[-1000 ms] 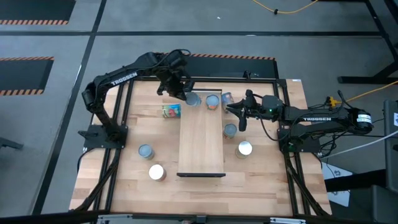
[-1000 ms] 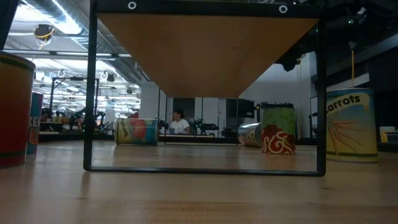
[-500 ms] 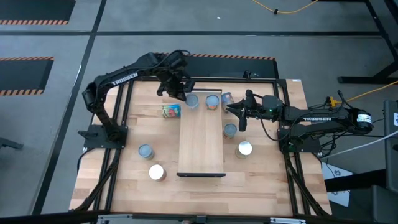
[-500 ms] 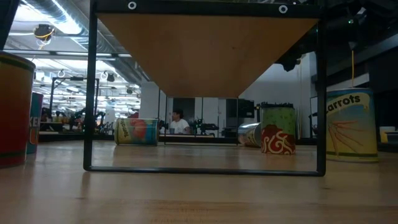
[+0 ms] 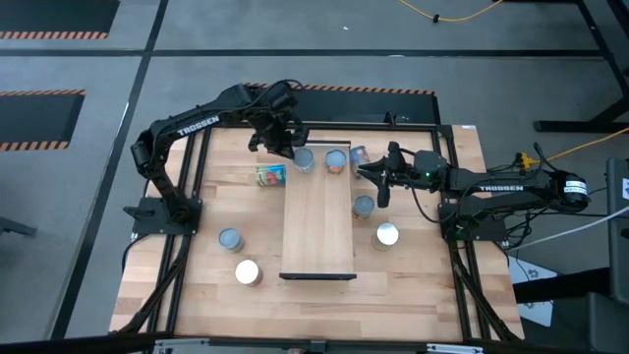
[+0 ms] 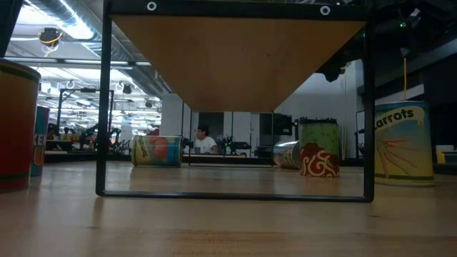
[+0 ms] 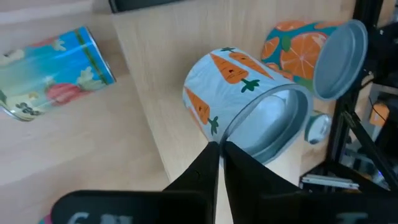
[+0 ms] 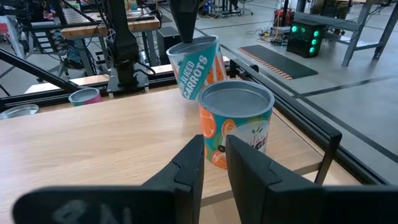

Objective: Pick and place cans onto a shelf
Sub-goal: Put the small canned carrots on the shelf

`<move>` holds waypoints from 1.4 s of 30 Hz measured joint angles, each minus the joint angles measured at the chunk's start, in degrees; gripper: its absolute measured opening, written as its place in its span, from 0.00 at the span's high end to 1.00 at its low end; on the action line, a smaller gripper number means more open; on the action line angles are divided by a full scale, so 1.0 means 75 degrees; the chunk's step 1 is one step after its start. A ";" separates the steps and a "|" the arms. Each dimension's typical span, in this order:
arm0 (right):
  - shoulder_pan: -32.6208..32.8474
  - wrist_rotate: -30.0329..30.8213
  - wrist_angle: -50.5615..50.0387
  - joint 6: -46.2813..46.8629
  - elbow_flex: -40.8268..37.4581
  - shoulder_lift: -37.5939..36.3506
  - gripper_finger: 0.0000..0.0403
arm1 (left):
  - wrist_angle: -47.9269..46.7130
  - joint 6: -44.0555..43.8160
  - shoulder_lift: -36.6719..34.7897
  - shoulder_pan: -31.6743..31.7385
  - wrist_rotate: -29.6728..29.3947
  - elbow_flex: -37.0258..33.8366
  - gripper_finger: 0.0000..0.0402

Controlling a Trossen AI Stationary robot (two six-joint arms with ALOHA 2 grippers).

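At the far end of the light-wood shelf [image 5: 317, 236], a blue-white carrot can [image 5: 305, 157] [image 7: 239, 84] stands tilted with my left gripper [image 5: 291, 149] [image 7: 219, 149] shut on it. An orange-labelled can [image 5: 336, 160] [image 8: 235, 124] stands upright on the shelf beside it. My right gripper [image 5: 366, 175] [image 8: 214, 146] hovers level by the shelf's right side, pointing at the orange can. A narrow gap shows between its fingers and nothing is in it. A blue can [image 5: 271, 175] [image 7: 50, 71] lies on its side on the table, left of the shelf. My left gripper pinches the carrot can's rim [image 7: 219, 138] between its two fingers, one on the outer wall and one in the can's silver end. The fingers [image 8: 185, 18] come down steeply from above. The can leans over; whether its lower edge rests on the shelf I cannot tell.
Other cans stand on the table: two right of the shelf [image 5: 364, 206] [image 5: 387, 235], two at the near left [image 5: 231, 239] [image 5: 247, 272]. One more lies by the shelf's far right corner [image 5: 359, 155]. A black frame [image 5: 452, 197] borders the table.
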 joint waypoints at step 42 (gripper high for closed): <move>-0.0015 0.0299 -0.0577 -0.0198 0.0000 0.0000 0.82 | -0.2859 0.5623 -0.0990 -0.0453 -0.3443 -0.0003 0.98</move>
